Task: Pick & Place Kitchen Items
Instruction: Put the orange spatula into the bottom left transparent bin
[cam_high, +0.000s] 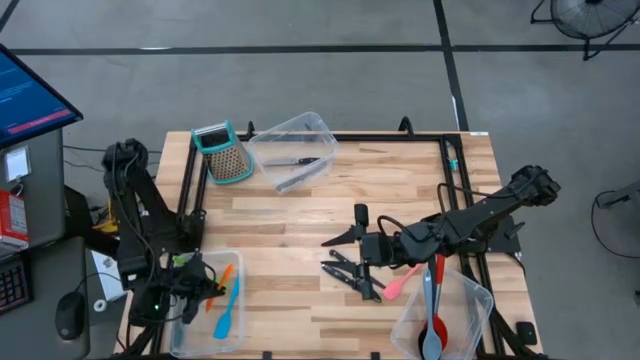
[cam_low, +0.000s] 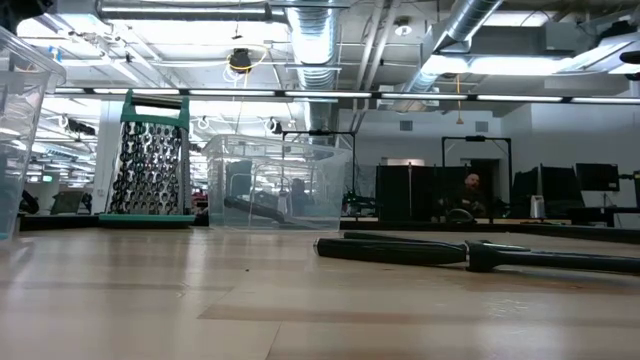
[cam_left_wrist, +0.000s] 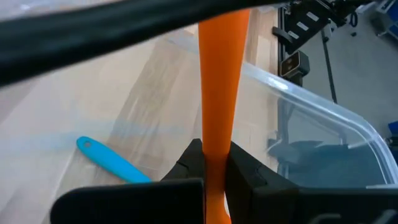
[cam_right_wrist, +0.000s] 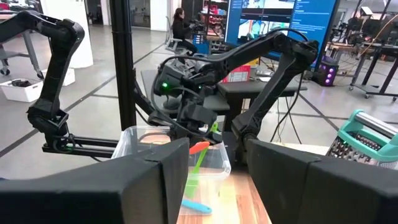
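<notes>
high view, left tool (cam_high: 190, 283) clamped on orange spatula (cam_high: 222, 285) over tub rim (cam_high: 240, 300), right tool (cam_high: 355, 250) apart mid-table

One camera looked straight down on the table (cam_high: 330, 230); another sat level with its top. Both caught the grater (cam_low: 152, 155) and far tub (cam_low: 275, 185).

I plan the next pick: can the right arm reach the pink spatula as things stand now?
Probably yes. The pink spatula lies on the table just beside the right gripper, outside the clear tub, with the arm over the end of its handle. The black utensils lie close, so the approach needs care.
</notes>
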